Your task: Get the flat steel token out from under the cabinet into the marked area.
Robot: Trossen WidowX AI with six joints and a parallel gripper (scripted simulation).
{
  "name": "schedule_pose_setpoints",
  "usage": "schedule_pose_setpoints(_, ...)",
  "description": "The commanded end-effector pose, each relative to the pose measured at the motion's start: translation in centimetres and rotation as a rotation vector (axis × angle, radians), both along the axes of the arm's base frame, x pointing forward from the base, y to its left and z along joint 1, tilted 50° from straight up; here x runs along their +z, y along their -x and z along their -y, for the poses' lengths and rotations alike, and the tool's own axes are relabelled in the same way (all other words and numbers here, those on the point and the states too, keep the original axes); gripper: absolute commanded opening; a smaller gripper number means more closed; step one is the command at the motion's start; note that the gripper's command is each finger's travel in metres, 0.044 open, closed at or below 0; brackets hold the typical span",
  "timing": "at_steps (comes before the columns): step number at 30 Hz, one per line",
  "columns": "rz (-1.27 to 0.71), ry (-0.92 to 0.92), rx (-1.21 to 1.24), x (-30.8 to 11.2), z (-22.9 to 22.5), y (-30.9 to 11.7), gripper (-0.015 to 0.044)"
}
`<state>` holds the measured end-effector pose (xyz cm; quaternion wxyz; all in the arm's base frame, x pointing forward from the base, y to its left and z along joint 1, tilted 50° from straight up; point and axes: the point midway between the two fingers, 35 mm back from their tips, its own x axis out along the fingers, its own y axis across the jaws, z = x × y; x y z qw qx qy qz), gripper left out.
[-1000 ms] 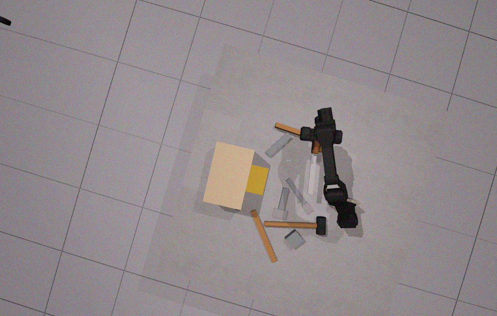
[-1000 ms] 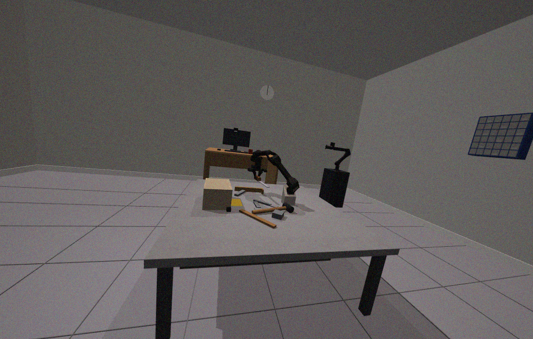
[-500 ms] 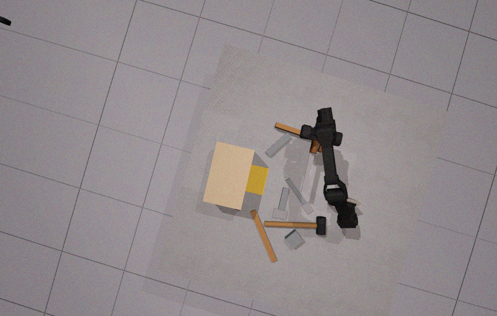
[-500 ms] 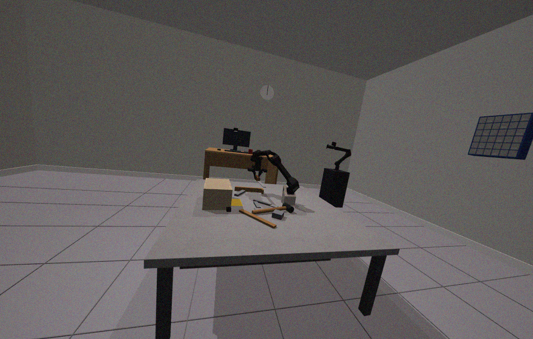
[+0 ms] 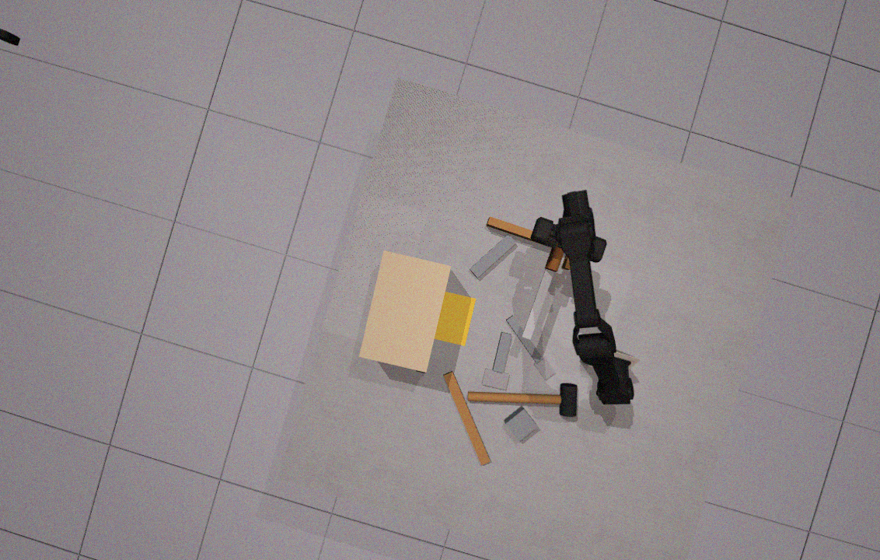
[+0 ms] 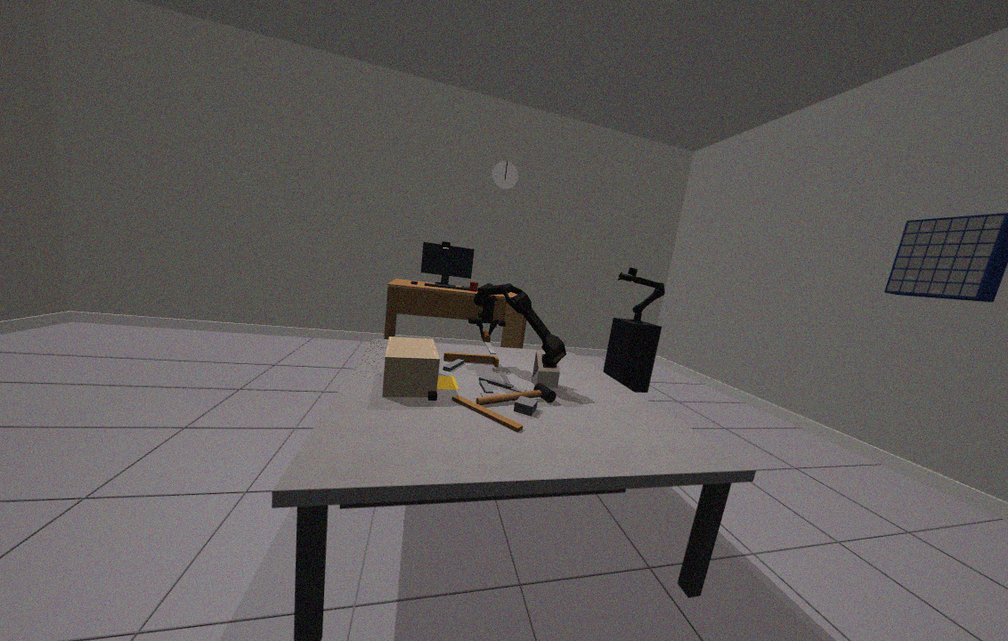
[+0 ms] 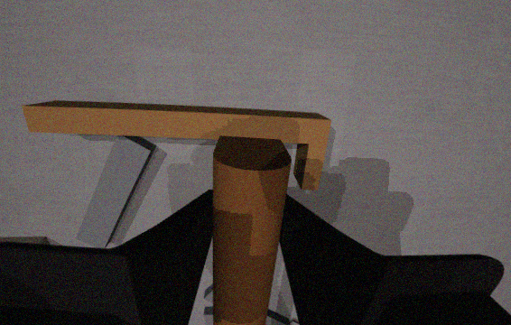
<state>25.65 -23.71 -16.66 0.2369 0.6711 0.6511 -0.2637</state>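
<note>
The cream cabinet (image 5: pixel 406 311) (image 6: pixel 410 366) stands on the table. The yellow marked area (image 5: pixel 455 319) (image 6: pixel 447 383) lies in front of it. I see no token in any view; the space under the cabinet is hidden. My gripper (image 6: pixel 486 328) (image 7: pixel 246 199) is shut on the round wooden handle (image 5: pixel 554 259) (image 7: pixel 248 226) of a tool, beyond the far side of the marked area and above the table. The tool's long, thin, pale blade (image 5: pixel 536 306) (image 6: pixel 490 348) hangs from the handle. Its far end is unclear.
An L-shaped wooden piece (image 5: pixel 509 226) (image 6: pixel 469 358) (image 7: pixel 170 119) and a grey bar (image 5: pixel 493 257) (image 7: pixel 113 194) lie near the gripper. Two slim grey tools, a mallet (image 5: pixel 512 397) (image 6: pixel 508 396), a wooden stick (image 5: pixel 467 418) (image 6: pixel 488 413) and a grey block (image 5: pixel 521 425) (image 6: pixel 525 406) lie on the table.
</note>
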Motion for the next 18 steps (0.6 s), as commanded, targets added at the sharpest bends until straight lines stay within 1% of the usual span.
schedule_pose_setpoints(1, -0.023, 0.005, -0.029, 0.29, 0.30, -0.03, 0.0000)
schedule_pose_setpoints(18, -0.124, 0.003, -0.119, 0.29, 0.31, -0.01, 0.0000)
